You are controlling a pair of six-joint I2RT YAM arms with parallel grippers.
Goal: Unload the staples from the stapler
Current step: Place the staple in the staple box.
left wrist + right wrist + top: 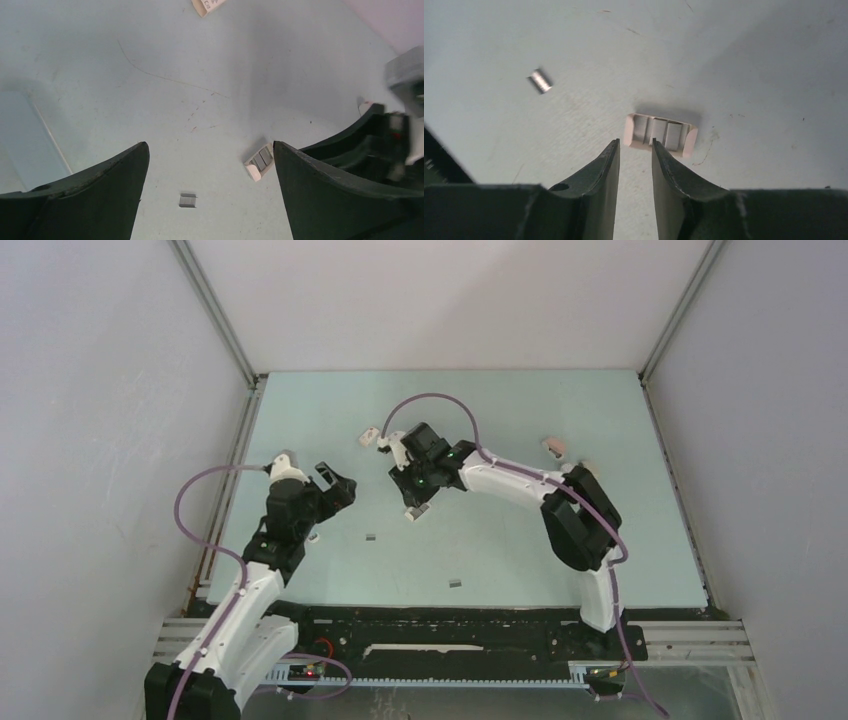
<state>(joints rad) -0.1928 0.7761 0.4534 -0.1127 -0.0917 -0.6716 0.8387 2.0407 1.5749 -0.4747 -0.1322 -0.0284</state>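
- Top external view: both arms are being shown over a pale green table (pixel 520 560). The left gripper (pixel 335 485) is hovering at the left side, the right gripper (pixel 413 502) near the table's middle.
- Left gripper is being held wide open; nothing is being gripped between its fingers (pixel 95 195).
- Right gripper (pixel 635 150) is being held part open, a narrow gap showing between the fingers (pixel 604 170). Nothing is being clamped.
- Right wrist view: a small pinkish tray (pixel 660 134) is lying flat on the table just beyond the right fingertips. Whether the tips are touching it cannot be told. Grey staples (pixel 664 134) are sitting inside it in short strips.
- One loose staple strip (pixel 540 80) is lying on the table left of the tray, well apart from it; it is blurred.
- Left wrist view: the same tray (pixel 260 161) is being seen just beside the right-hand finger, another staple strip (pixel 188 199) lying between the fingers on the table.
- Top view: two loose strips are lying on the near half of the table (pixel 371 537) (pixel 455 583).
- A small white box (pixel 369 435) and a pinkish object (pixel 554 447) are lying toward the far side; the latter is too small to identify.
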